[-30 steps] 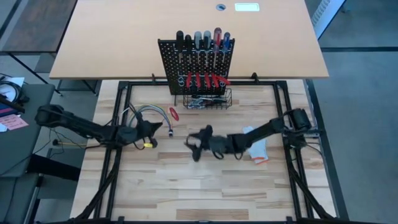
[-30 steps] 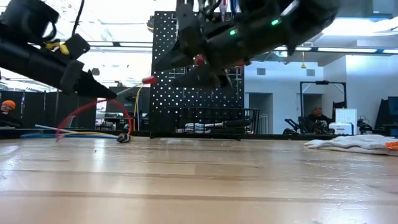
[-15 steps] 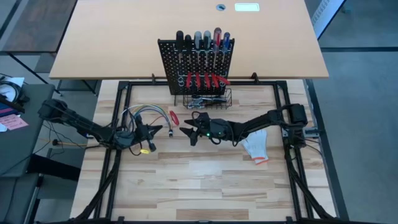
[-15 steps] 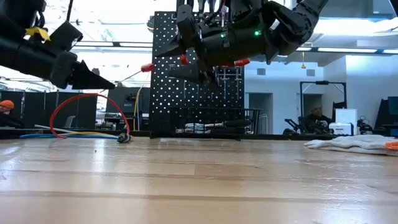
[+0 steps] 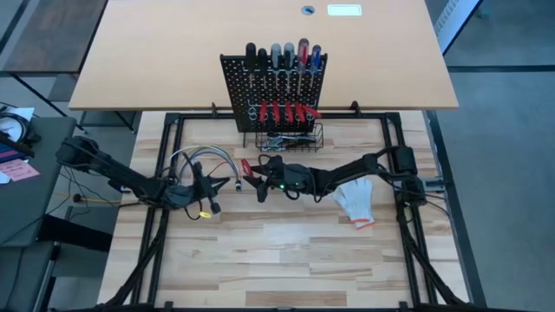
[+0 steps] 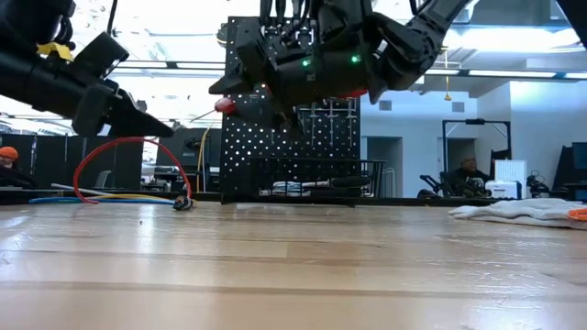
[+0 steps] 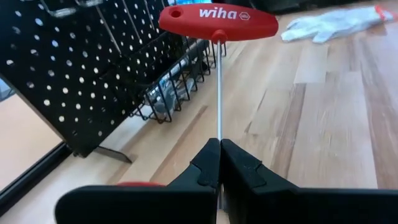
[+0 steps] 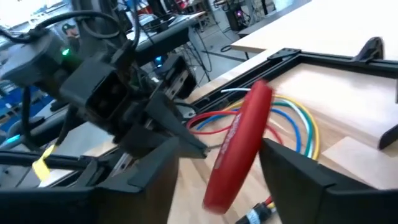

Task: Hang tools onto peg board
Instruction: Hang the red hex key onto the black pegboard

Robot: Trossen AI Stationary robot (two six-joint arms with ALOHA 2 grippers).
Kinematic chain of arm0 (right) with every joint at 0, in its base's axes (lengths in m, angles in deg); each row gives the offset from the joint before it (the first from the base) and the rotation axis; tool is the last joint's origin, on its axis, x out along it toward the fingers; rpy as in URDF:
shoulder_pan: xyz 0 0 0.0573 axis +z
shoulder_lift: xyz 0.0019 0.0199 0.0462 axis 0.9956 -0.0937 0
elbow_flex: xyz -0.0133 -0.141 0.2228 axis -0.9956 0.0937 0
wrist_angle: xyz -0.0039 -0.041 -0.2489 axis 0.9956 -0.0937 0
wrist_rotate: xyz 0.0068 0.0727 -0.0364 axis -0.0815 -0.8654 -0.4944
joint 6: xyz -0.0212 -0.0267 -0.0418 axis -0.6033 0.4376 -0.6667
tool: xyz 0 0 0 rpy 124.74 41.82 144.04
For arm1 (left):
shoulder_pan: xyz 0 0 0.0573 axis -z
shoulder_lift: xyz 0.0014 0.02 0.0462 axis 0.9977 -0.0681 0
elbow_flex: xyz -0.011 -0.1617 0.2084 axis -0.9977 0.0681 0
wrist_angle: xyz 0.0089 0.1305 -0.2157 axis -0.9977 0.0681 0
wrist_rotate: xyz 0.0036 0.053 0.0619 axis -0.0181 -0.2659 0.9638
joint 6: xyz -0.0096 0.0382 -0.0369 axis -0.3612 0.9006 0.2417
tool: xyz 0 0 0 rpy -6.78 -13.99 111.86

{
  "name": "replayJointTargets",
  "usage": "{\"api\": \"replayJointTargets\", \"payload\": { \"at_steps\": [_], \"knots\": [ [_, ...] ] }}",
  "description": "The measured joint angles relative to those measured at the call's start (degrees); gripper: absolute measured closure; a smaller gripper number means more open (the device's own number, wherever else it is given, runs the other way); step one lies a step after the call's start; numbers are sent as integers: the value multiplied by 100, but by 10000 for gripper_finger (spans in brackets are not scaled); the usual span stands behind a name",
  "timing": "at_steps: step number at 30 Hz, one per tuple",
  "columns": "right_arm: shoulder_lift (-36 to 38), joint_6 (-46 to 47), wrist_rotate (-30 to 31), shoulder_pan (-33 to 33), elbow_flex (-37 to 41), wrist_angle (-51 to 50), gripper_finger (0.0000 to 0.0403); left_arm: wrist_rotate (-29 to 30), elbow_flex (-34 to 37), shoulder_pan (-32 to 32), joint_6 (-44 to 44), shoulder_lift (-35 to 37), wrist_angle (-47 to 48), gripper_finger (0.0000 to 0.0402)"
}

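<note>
Left wrist view shows what the overhead hides: left claw [image 7: 219, 163] is clamped on the thin steel shaft of the red T-handle key [image 7: 218, 22], shaft running straight out from the fingers toward the right claw, handle crosswise at the far end. Right claw [image 8: 214, 168] sits spread wide around that handle, above the worktop [image 5: 286, 251]

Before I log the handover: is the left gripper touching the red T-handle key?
Touching: in the left wrist view the left gripper is shut on the T-handle key, on its thin metal shaft.
</note>
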Motion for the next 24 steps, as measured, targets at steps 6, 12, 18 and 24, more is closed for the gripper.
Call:
{"api": "replayJointTargets", "payload": {
  "at_steps": [6, 12, 18, 24],
  "knots": [
    [0, 4, 3, -58, -17, -132, 252, 7, -90, 0, -4, -234, -12, 401],
    [1, -115, -10, -36, -26, -292, 361, 37, -98, -1, 0, -276, -57, 401],
    [472, -583, 15, 33, -22, -1402, 362, 39, -114, 0, 37, -265, 44, 364],
    [1403, -916, 91, 108, -295, -3852, 362, -248, -269, -4, -105, -267, 269, 260]
  ]
}}
